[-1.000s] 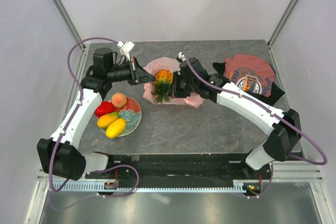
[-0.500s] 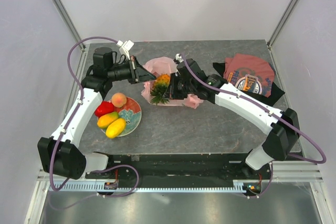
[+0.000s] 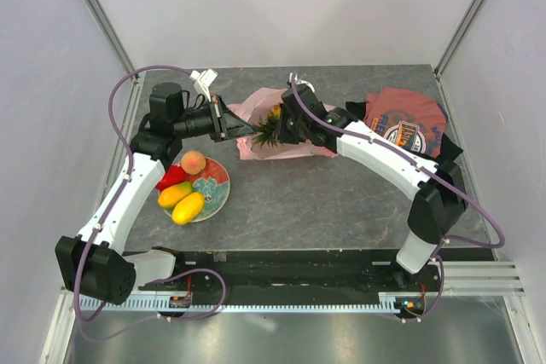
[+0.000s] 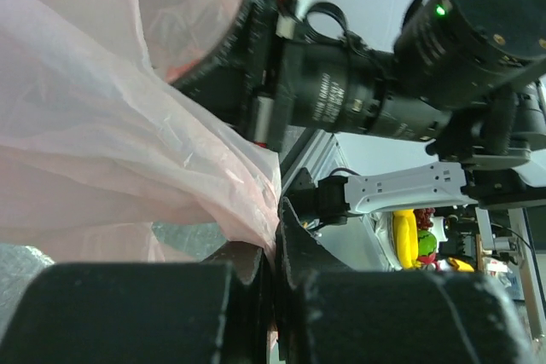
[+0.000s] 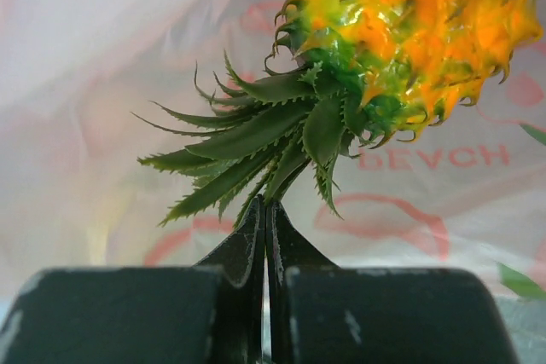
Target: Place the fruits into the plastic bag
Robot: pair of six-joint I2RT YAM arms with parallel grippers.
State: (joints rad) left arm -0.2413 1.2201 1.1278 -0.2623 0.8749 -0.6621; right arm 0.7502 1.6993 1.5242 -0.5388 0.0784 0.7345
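The pale-pink plastic bag [image 3: 256, 108] lies at the back middle of the table. My left gripper [image 3: 247, 128] is shut on its edge and holds it up; the film shows in the left wrist view [image 4: 102, 125]. My right gripper [image 3: 280, 128] is shut on the green leaves of the orange pineapple [image 3: 271, 122], held at the bag's mouth. In the right wrist view the pineapple [image 5: 409, 23] hangs against the bag's film [image 5: 85, 83]. A peach [image 3: 193, 162], a red pepper-like piece [image 3: 171, 176] and two yellow fruits [image 3: 188, 207] lie on the red plate [image 3: 217, 178].
A folded dark-red printed T-shirt [image 3: 405, 121] lies at the back right. The plate stands at the left front beside my left arm. Grey walls close the table at the back and sides.
My right gripper has carried the pineapple back toward the bag's mouth. My left gripper has lifted the bag's edge slightly and the bag has shifted.
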